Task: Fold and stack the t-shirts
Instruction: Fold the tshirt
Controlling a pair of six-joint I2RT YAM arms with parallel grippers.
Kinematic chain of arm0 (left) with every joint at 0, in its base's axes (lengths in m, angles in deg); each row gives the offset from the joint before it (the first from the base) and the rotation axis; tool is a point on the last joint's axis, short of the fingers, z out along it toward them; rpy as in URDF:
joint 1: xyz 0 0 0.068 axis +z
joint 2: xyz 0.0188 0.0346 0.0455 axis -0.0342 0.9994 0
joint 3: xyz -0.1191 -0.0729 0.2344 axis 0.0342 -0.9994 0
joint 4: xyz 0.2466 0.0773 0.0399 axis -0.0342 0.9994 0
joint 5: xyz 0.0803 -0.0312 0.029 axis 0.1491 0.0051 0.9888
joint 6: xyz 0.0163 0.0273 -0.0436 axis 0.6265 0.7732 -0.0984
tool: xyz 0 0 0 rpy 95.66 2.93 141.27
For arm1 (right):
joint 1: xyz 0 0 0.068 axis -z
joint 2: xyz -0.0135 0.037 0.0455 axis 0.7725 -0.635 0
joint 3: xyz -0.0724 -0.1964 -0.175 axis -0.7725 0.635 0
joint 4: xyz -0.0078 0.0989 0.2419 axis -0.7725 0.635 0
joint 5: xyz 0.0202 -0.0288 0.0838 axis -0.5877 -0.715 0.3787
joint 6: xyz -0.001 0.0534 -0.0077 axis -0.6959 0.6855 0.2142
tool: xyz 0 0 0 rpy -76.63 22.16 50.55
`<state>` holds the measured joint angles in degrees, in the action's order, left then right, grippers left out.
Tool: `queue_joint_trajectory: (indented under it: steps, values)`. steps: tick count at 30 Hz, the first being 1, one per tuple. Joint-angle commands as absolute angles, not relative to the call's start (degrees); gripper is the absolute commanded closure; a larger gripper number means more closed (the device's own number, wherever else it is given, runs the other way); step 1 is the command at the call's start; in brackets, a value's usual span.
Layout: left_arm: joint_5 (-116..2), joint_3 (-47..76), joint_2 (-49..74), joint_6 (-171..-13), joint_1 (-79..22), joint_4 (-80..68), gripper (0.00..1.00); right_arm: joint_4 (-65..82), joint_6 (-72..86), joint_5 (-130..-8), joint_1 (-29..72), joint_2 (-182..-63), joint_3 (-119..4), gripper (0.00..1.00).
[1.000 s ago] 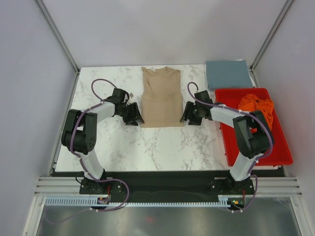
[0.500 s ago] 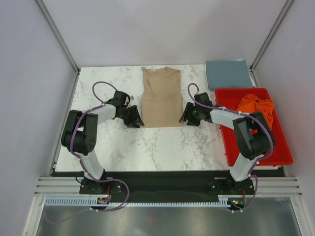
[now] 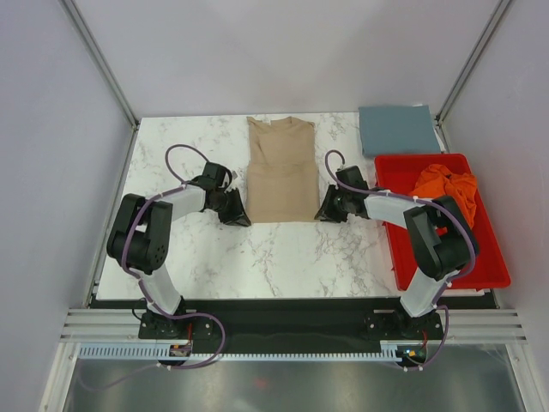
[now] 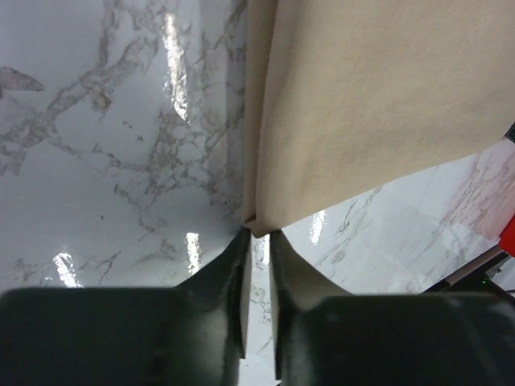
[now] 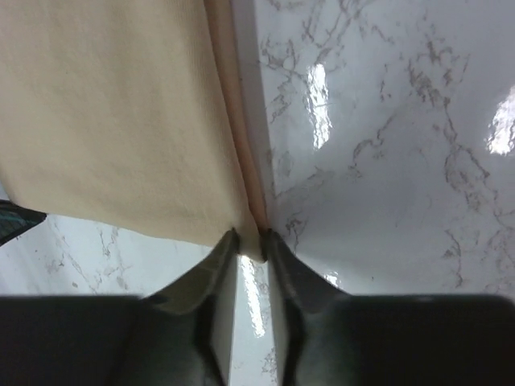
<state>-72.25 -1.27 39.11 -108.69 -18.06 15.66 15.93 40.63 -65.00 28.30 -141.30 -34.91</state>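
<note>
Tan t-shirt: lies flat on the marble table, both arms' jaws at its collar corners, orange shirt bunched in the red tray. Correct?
No: the jaws are at the near hem corners of the tan t-shirt, not its collar, as the top external view shows. It does lie flat on the marble table, orange shirt bunched in the red tray.

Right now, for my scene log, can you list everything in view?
tan shirt: 1, beige, flat on the table's middle, toward the far side
blue-grey shirt: 1, slate, folded at the far right corner
orange shirt: 1, bright orange, crumpled in the tray's far end
tray: 1, red, along the table's right edge
table: 1, white marble
left gripper: 1, black, fingertips flanking the tan shirt's near left corner
right gripper: 1, black, fingertips flanking its near right corner
</note>
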Motion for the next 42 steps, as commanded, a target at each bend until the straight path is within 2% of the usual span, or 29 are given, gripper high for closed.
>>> queue_joint_trajectory:
  steps: [1, 2, 3, 5, 9, 13, 18, 23, 24, 31, 35, 42]
  values:
    - [-70.0, -1.9, 38.1, -109.9, -18.2, 15.0, 0.85, 17.7, 40.8, -66.7, 27.9, -140.7, -32.9, 0.76]
    - [-70.0, -1.9, 37.9, -109.9, -18.2, 15.1, 0.88, 17.7, 40.3, -66.7, 27.8, -140.7, -32.8, 0.82]
    - [-69.9, -2.0, 37.3, -109.9, -18.2, 15.0, 0.98, 17.6, 39.9, -66.6, 27.8, -140.3, -32.8, 0.94]
    - [-70.6, -2.9, 36.2, -110.4, -18.3, 15.1, 0.98, 17.9, 39.1, -66.2, 27.9, -139.1, -32.4, 1.00]
    - [-71.6, -6.9, 29.5, -112.3, -19.7, 15.1, 0.98, 19.9, 37.4, -66.2, 27.9, -135.7, -30.8, 1.00]
    - [-71.9, -14.5, 23.3, -114.2, -22.1, 15.1, 0.98, 21.3, 36.7, -65.9, 27.6, -130.1, -23.1, 1.00]
    - [-72.7, -23.9, 10.9, -115.6, -30.8, 15.3, 0.98, 24.1, 38.2, -65.4, 26.3, -119.1, -12.9, 1.00]
    - [-72.7, -32.7, 0.2, -115.6, -33.2, 16.4, 0.98, 26.2, 43.7, -66.2, 22.2, -106.4, -5.6, 1.00]
    - [-69.5, -33.8, -0.9, -125.3, -35.0, 18.7, 0.80, 27.2, 44.6, -66.6, 21.7, -104.7, -3.9, 1.00]
    - [-63.5, -34.4, -6.7, -132.6, -39.3, 18.9, 0.55, 32.4, 47.3, -68.4, 19.1, -94.1, -1.2, 1.00]
    - [-63.1, -36.6, -10.0, -136.3, -39.5, 14.4, 0.49, 33.7, 46.8, -68.9, 19.0, -93.4, -1.8, 1.00]
    - [-64.6, -37.0, -4.1, -137.7, -39.5, 8.9, 0.48, 33.1, 46.5, -69.2, 19.1, -94.1, -2.2, 1.00]
